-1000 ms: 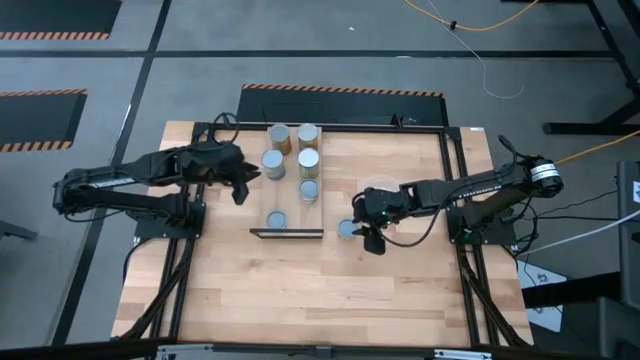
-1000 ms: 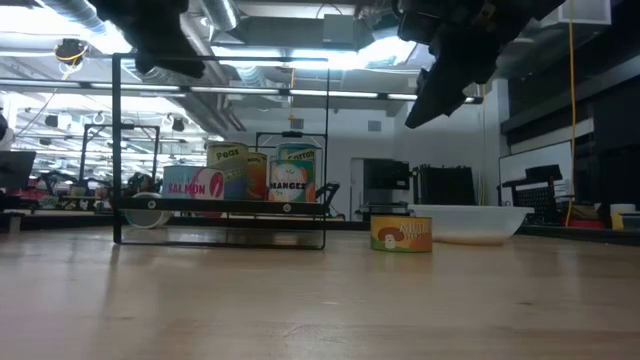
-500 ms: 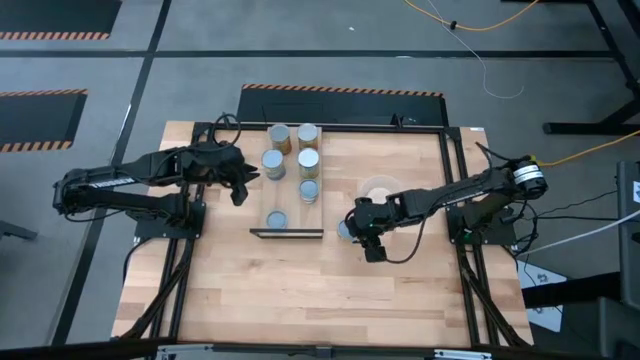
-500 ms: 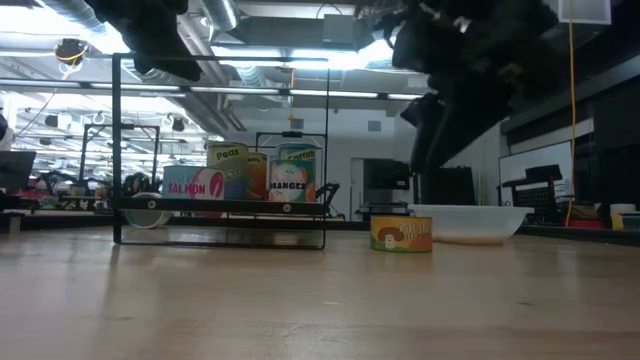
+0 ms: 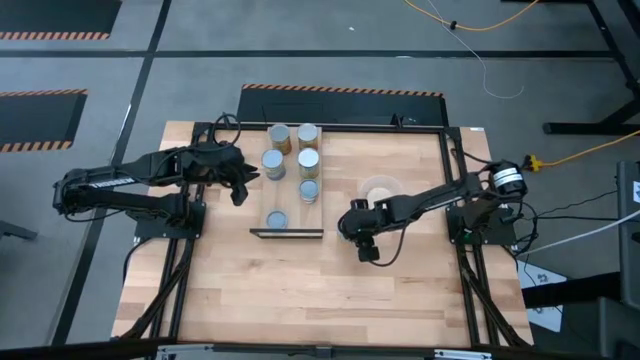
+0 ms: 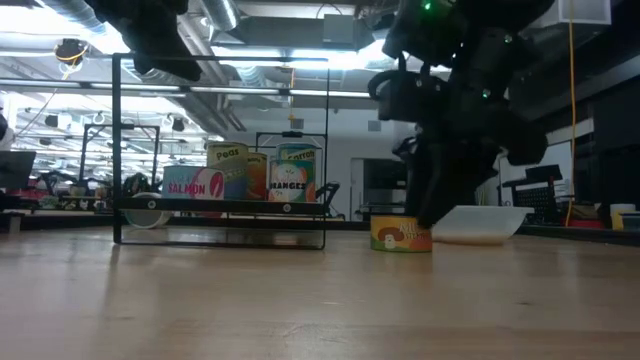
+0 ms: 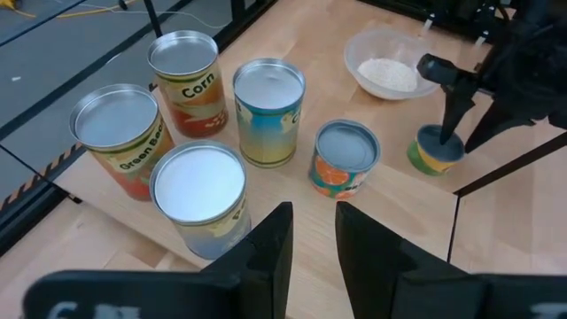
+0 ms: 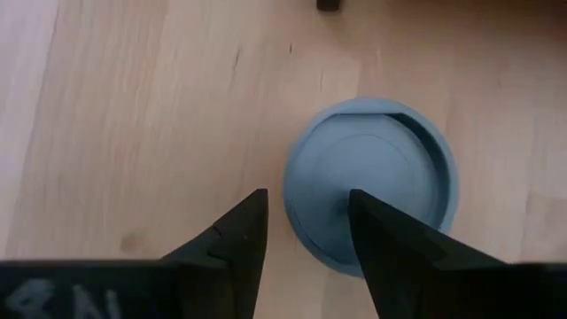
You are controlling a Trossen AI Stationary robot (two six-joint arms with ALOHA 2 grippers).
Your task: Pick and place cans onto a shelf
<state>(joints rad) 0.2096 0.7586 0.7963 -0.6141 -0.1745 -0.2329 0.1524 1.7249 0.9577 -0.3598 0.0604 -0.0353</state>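
A short can with a light-blue top (image 8: 370, 182) and a mushroom label (image 6: 401, 235) stands alone on the table, right of the shelf (image 5: 287, 233). My right gripper (image 8: 306, 221) is open and points down over it. One finger stands above the top, the other beside the can's wall. In the high view the gripper (image 5: 352, 228) hides the can. Several cans (image 7: 266, 111) stand upright in a group by the shelf's far side. My left gripper (image 7: 313, 239) waits raised above them, open by a narrow gap, with nothing between its fingers. My right gripper comes at the can from above, pointing down. One fingertip (image 8: 390, 235) lies over the can's light-blue top near its rim (image 8: 354, 257). I cannot tell whether it touches. The can stands upright on the table.
A clear bowl (image 5: 380, 188) with pale contents stands just beyond the lone can, to the right. The shelf's thin black frame (image 6: 220, 150) rises left of the can. Bare wood lies toward the table's near edge (image 5: 320, 300).
My right gripper has come down from well above the table to the lone can, and its wrist has rolled. Its fingers have stayed open. The can has not moved.
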